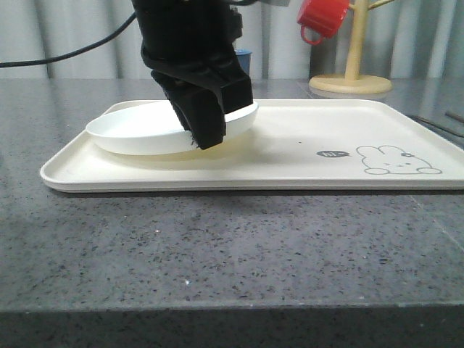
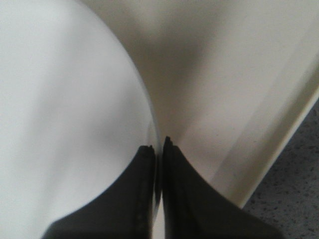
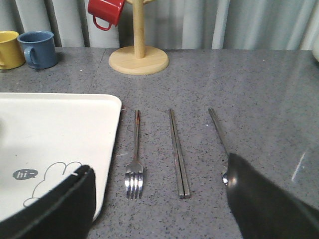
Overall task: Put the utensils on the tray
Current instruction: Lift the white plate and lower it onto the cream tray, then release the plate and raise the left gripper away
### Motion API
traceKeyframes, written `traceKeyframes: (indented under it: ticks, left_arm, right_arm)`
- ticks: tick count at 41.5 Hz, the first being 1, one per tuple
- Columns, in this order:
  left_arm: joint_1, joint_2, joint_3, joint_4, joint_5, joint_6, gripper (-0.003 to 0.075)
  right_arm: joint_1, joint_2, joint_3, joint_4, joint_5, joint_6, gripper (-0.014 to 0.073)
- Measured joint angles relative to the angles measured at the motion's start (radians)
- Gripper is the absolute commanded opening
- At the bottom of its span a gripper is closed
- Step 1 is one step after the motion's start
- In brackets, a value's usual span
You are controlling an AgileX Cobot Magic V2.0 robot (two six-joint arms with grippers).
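My left gripper is shut on the near rim of the round white plate, which sits tilted and low over the left part of the cream tray. The left wrist view shows the two fingers pinched on the plate edge at my left gripper, with the tray underneath. My right gripper is open above the grey table, right of the tray. Below it the fork, chopsticks and spoon lie side by side; one finger hides part of the spoon's bowl.
A wooden mug tree with a red mug stands behind the tray's right end. A blue mug and a yellow mug stand at the back. The tray's right half with the rabbit drawing is bare.
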Motion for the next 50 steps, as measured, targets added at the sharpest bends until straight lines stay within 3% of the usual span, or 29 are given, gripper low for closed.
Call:
traceKeyframes:
  ticks: [5, 10, 15, 22, 26, 40, 50]
  left_arm:
    - [0.0, 0.0, 0.0, -0.01, 0.002, 0.0, 0.0377]
    - [0.0, 0.0, -0.007, -0.014, 0.006, 0.0, 0.0406]
    - [0.002, -0.018, -0.029, -0.018, 0.027, 0.0, 0.0344]
    - [0.033, -0.095, -0.067, -0.022, 0.092, 0.0, 0.0089]
    - [0.081, -0.129, -0.071, -0.023, 0.154, -0.002, -0.002]
    - [0.353, -0.261, -0.054, -0.059, 0.21, -0.035, -0.0019]
    - [0.583, -0.428, 0.11, -0.074, 0.146, -0.078, -0.0019]
  right_arm:
    - [0.0, 0.0, 0.0, 0.0, 0.001, 0.0, 0.0569]
    - [0.0, 0.0, 0.0, 0.0, 0.002, 0.0, 0.0569]
    - [0.0, 0.0, 0.0, 0.0, 0.002, 0.0, 0.0569]
    - [0.0, 0.0, 0.0, 0.0, 0.002, 0.0, 0.0569]
    - [0.0, 0.0, 0.0, 0.0, 0.002, 0.0, 0.0569]
    - [0.0, 0.0, 0.0, 0.0, 0.003, 0.0, 0.0569]
    - [0.0, 0.0, 0.0, 0.0, 0.003, 0.0, 0.0569]
